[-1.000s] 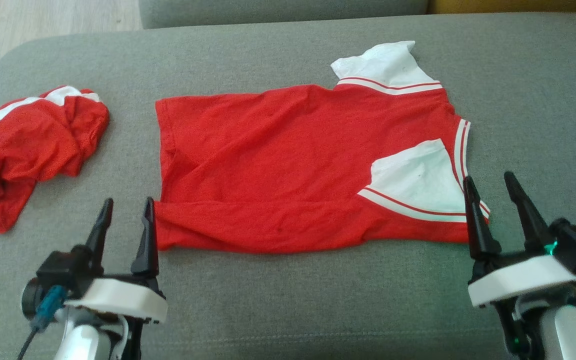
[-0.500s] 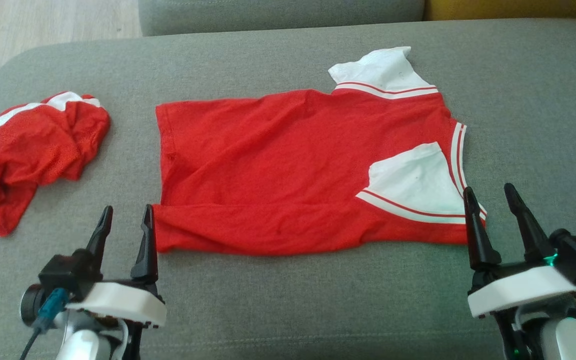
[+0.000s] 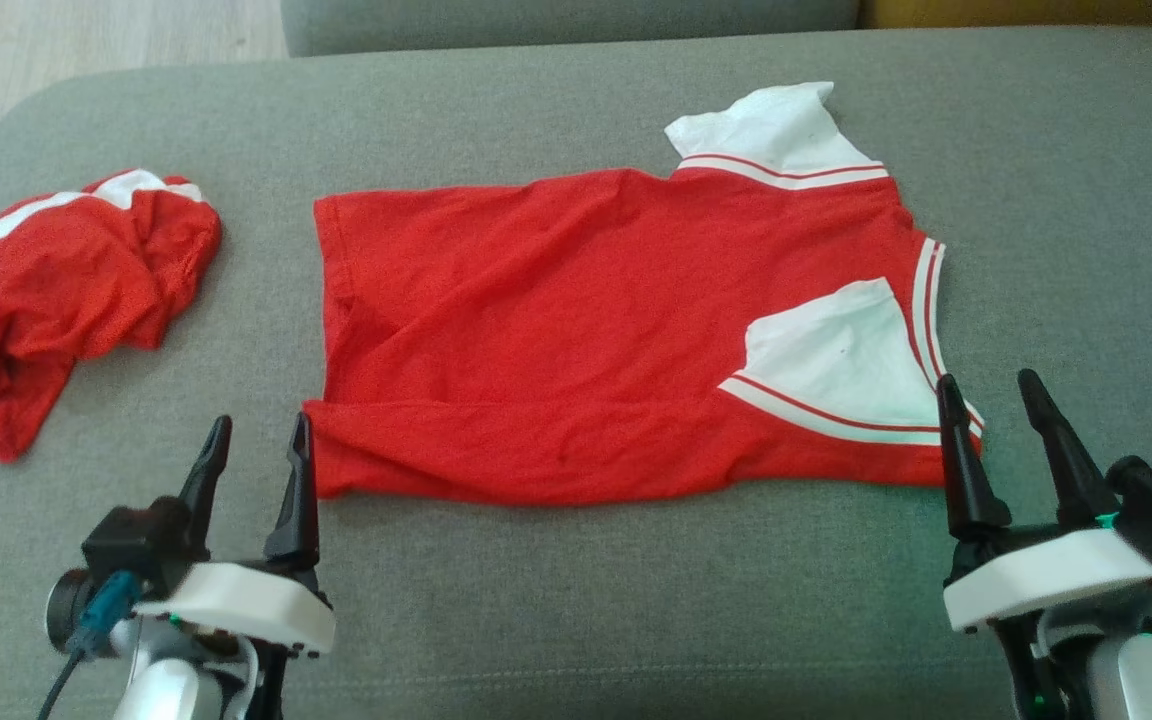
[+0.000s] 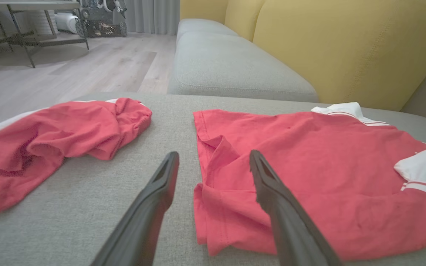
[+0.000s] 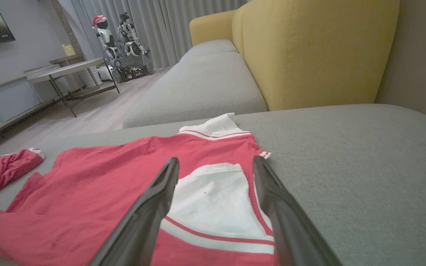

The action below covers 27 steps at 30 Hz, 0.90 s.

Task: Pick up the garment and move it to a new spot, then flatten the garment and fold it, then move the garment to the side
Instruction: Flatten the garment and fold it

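The left hand [image 3: 263, 420] hangs at the near left corner of the shirt [image 3: 586, 330] with its fingers spread wide and nothing between them. In its wrist view one finger lies over that corner and the other over bare cushion [image 3: 576, 600]; whether either touches cloth I cannot tell. The right hand [image 3: 987, 378] is at the shirt's near right corner, also wide apart and empty. In its wrist view the fingers frame the white sleeve [image 3: 836, 360] that is folded in over the red body.

The shirt lies spread on the grey cushion, hem toward the left hand and collar end toward the right hand. A strip along its near edge is turned over on itself (the crease runs almost the whole length). Its left edge is rumpled near the corner. A second white sleeve [image 3: 771, 130] sticks out at the shirt's far right corner, with red stripes where it meets the body.

Left of the shirt and apart from it, a second red and white garment [image 3: 66, 290] lies in a crumpled heap. Beyond the shirt there is another grey seat [image 4: 227, 62] with a yellow backrest [image 4: 346, 48], and pale wood floor [image 4: 87, 70] to its left.
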Motion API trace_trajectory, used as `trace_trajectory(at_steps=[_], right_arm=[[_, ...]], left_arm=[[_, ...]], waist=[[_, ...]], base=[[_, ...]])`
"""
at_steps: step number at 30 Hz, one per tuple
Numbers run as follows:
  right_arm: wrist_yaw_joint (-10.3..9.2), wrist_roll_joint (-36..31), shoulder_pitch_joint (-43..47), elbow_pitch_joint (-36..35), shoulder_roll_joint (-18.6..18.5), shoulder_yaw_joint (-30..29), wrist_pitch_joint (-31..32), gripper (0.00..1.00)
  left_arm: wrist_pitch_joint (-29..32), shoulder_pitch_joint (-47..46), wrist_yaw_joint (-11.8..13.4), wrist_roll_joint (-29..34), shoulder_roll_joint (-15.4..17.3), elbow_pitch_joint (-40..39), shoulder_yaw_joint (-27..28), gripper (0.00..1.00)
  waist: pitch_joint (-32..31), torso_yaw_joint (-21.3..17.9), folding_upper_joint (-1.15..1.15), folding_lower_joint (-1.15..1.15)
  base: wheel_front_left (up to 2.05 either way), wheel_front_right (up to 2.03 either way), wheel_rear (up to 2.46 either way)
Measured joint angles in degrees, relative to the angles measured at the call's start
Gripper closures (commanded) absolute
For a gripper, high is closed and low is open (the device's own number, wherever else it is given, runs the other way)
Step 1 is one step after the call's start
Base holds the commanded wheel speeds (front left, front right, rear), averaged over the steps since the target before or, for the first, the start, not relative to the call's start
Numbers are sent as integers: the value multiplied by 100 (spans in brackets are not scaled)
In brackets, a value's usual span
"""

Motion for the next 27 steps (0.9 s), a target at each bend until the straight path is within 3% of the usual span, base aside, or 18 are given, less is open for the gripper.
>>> trace_trajectory(at_steps=[14,24,25,27], right_arm=[[0,188,-978,1505,-289,-165,501,0],[0,345,-926,1738,-172,-380,1349,0],[0,358,-932,1735,-155,-399,1403,0],[0,359,-944,1726,-151,-399,1480,0]], left_arm=[[639,-774,-413,-578,-91,1212,-113,0],[903,-955,-669,-1072,-218,1704,-87,0],[940,-995,-691,-1110,-219,1747,-88,23],[946,-1042,-712,-1136,-216,1790,-81,100]], waist=[[645,4,0,0],[896,18,0,0],[906,18,0,0],[912,17,0,0]], base=[[0,0,0],[0,0,0],[0,0,0],[0,0,0]])
